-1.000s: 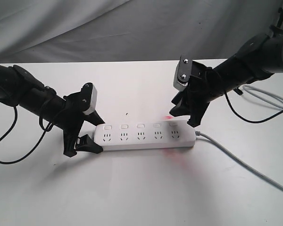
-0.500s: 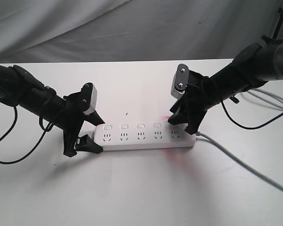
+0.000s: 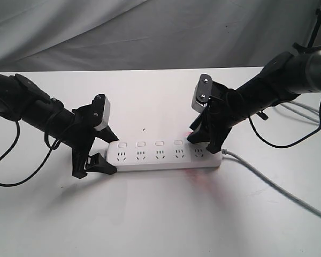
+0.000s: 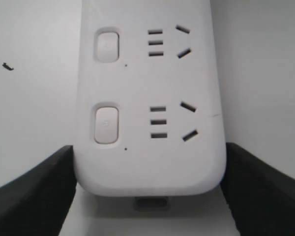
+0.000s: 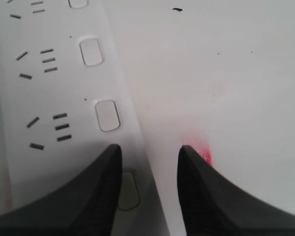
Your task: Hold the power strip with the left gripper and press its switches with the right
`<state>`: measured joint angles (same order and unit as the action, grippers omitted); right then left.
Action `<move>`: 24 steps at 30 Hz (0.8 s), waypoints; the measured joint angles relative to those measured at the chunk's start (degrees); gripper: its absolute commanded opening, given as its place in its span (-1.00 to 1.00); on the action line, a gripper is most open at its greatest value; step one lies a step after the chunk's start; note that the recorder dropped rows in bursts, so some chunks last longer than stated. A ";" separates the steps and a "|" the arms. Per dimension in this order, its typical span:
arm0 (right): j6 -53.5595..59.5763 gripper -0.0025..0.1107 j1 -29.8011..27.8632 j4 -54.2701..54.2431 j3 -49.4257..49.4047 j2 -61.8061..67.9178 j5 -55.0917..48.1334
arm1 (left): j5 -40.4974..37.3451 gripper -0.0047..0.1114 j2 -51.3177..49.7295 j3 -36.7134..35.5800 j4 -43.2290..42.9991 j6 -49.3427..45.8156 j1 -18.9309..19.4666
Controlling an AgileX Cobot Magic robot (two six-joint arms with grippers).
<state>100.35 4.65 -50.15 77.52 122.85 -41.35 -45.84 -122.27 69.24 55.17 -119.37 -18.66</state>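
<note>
The white power strip (image 3: 166,155) lies flat on the table, its grey cord (image 3: 267,184) trailing off to the right. My left gripper (image 3: 110,153) straddles its left end, and in the left wrist view both black fingers (image 4: 34,196) press against the sides of the power strip (image 4: 147,162). The switches (image 3: 159,143) run along the far edge. My right gripper (image 3: 203,144) hangs low over the right end, open. In the right wrist view one finger (image 5: 96,196) is over the strip beside the last switch (image 5: 130,192), partly covering it. The other is over the table.
A faint red smear (image 5: 201,153) marks the white table (image 3: 150,214) just behind the strip's right end. More grey cables (image 3: 305,115) lie at the far right edge. A grey cloth backdrop (image 3: 150,32) rises behind the table.
My right gripper has come down and a little left, from above the strip's right end to just over its last switch. The left gripper and the strip have stayed put.
</note>
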 measured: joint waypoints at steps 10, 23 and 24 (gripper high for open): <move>-0.62 -0.32 -1.18 1.24 0.10 0.00 0.19 | 0.00 0.27 0.00 0.00 0.00 0.00 0.00; -0.83 -0.32 -1.08 0.90 0.29 1.00 -0.15 | 0.00 0.27 0.00 0.00 0.00 0.00 0.00; -0.93 -0.32 -1.07 0.90 0.29 1.14 -0.15 | 0.00 0.27 0.00 0.00 0.00 0.00 0.00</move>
<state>99.42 3.57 -49.25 77.81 123.99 -41.50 -45.84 -122.27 69.24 55.17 -119.37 -18.66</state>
